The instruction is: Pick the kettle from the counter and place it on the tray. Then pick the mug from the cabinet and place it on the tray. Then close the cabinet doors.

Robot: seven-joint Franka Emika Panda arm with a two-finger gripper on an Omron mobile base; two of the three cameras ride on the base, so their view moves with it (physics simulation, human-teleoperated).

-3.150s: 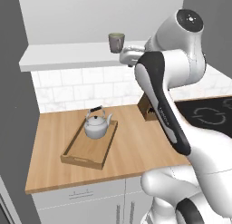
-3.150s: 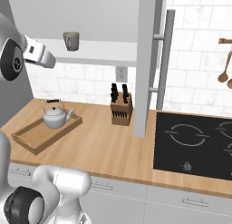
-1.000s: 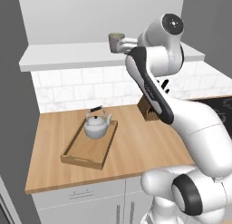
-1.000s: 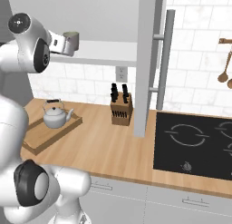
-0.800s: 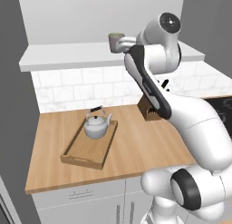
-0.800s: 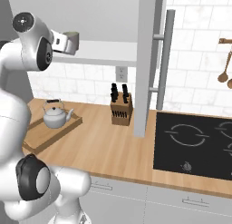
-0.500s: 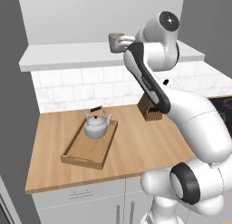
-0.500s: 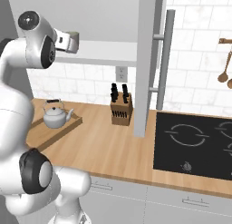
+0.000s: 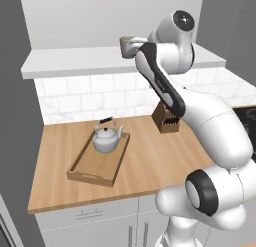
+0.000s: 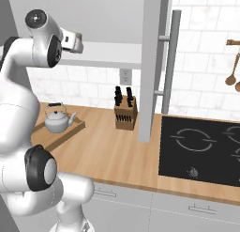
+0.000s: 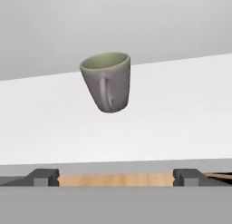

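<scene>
Left base view: one kettle (image 9: 106, 139), squat and silver-grey with a short spout and an arched black-topped handle, sits upright on the far end of the single light-wood tray (image 9: 98, 164). The tray lies at an angle on the butcher-block counter (image 9: 150, 166). One grey-green mug (image 9: 126, 46) stands on the white shelf floor of the cabinet (image 9: 75, 58); its right side is covered by the white arm, so its handle cannot be made out here. A knife block (image 9: 166, 120) stands against the tiled wall, partly behind the arm.

Right base view: the kettle (image 10: 57, 120) is plain to see, but the near left end of the tray (image 10: 65, 132) is hidden by the robot's body. The hand reaches toward the cabinet shelf (image 10: 110, 50), and the mug is too hidden to pick out. One cabinet door (image 10: 151, 62) stands open, edge-on, with its silver bar handle (image 10: 168, 62) beside it. A black hob (image 10: 201, 149) is cut off at the right edge.

Hand view: the mug (image 11: 106, 81) stands on the white shelf, handle facing the camera, pale rim showing. The gripper (image 11: 115, 177) has its jaws spread wide, holding nothing; the two fingertips (image 11: 43, 177) sit well apart below the mug and clear of it.
</scene>
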